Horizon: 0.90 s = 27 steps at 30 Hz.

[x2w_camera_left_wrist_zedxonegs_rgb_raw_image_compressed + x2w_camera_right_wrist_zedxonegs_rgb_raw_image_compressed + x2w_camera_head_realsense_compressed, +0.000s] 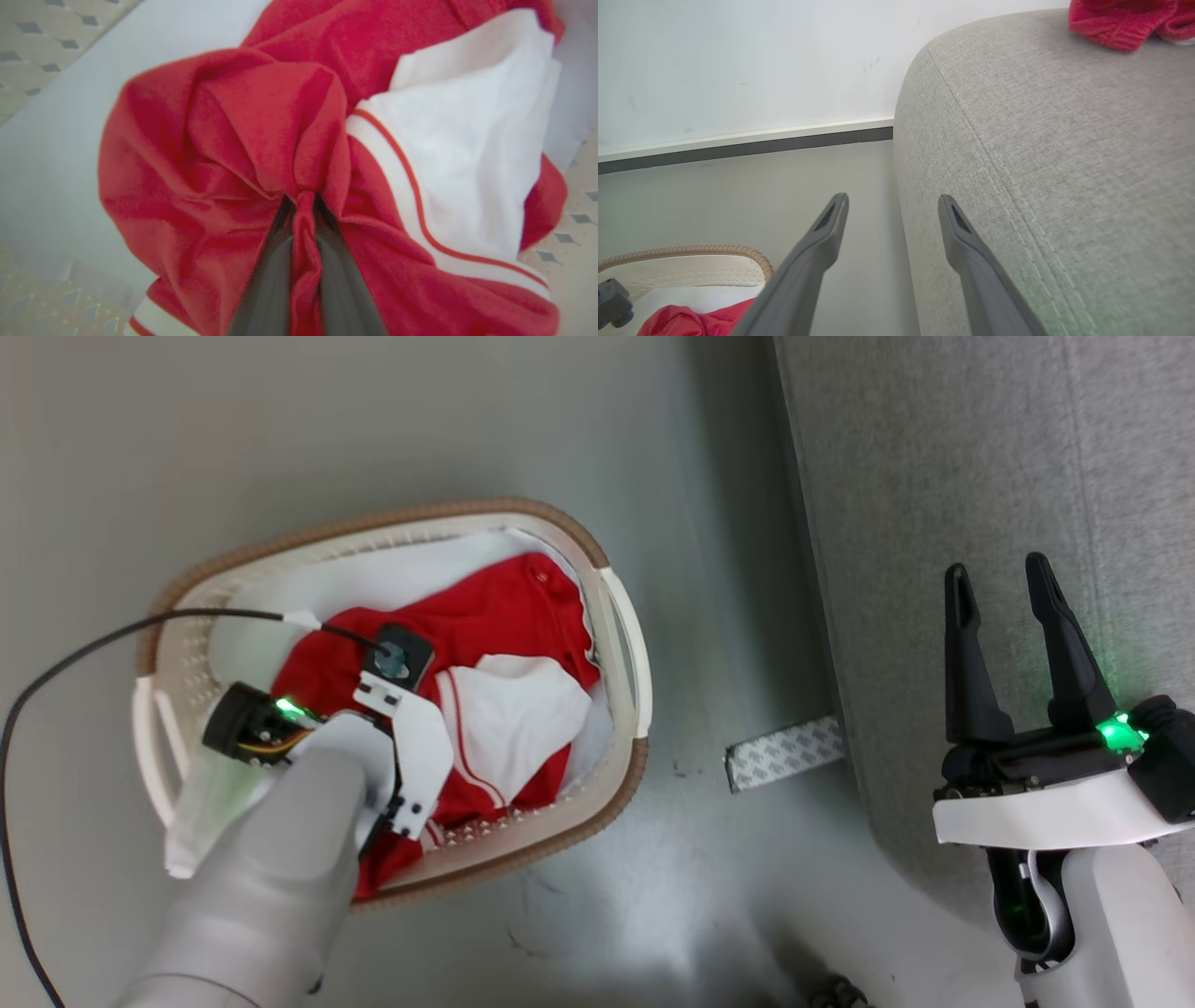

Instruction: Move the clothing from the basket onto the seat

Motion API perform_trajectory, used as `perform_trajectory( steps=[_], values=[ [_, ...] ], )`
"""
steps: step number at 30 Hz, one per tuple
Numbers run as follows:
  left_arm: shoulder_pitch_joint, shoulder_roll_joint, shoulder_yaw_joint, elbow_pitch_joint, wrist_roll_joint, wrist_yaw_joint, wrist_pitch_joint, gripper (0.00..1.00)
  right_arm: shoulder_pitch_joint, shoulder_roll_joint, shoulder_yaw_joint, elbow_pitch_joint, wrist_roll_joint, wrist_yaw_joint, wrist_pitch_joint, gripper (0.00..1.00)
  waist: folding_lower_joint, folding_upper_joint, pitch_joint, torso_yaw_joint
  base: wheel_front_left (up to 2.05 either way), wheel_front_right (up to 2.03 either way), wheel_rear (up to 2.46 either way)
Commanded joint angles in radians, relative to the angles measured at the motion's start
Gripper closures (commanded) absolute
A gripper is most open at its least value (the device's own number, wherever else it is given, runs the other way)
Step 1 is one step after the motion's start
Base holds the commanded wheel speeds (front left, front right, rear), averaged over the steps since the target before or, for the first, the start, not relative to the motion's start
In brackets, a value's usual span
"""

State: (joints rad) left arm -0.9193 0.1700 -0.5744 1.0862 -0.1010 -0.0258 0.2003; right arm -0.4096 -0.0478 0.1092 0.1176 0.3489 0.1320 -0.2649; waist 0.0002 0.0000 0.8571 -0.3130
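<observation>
The bright red soft fabric clothing with white trim bands (pixel 509 616) lies crumpled inside the oval cream-white perforated plastic, brown-rimmed basket (pixel 627 653), over a plain white sheet (pixel 401 574). Bare grey floor (pixel 719 569) separates the basket from the large light grey upholstered seat (pixel 934 476) to its right. The left arm (pixel 280 840) reaches down into the basket, the left jaws pinched shut on a red fold. The right jaws hang wide open and empty, right of the basket, over the seat's edge.
</observation>
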Motion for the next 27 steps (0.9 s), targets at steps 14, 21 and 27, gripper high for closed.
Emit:
perform_trajectory(
  steps=[14,21,27],
  values=[
    [0.144,-0.098,0.070,-0.098,-0.164,-0.030,-0.224,1.00,0.133,-0.005,-0.120,0.091,-0.088,-0.003,0.001,0.00,-0.0002,0.0000,-0.433,0.204,0.00,0.00,0.00],
    [0.223,-0.107,0.119,-0.278,-0.255,-0.035,-0.307,1.00,0.207,-0.004,-0.152,0.109,-0.121,-0.003,0.001,0.00,-0.0002,0.0000,-0.607,0.259,0.00,0.00,0.00],
    [0.296,-0.083,0.148,-0.476,-0.288,-0.020,-0.301,1.00,0.252,-0.005,-0.165,0.107,-0.151,-0.003,0.001,0.00,-0.0002,0.0000,-0.710,0.279,0.00,0.00,0.00]
  ],
)
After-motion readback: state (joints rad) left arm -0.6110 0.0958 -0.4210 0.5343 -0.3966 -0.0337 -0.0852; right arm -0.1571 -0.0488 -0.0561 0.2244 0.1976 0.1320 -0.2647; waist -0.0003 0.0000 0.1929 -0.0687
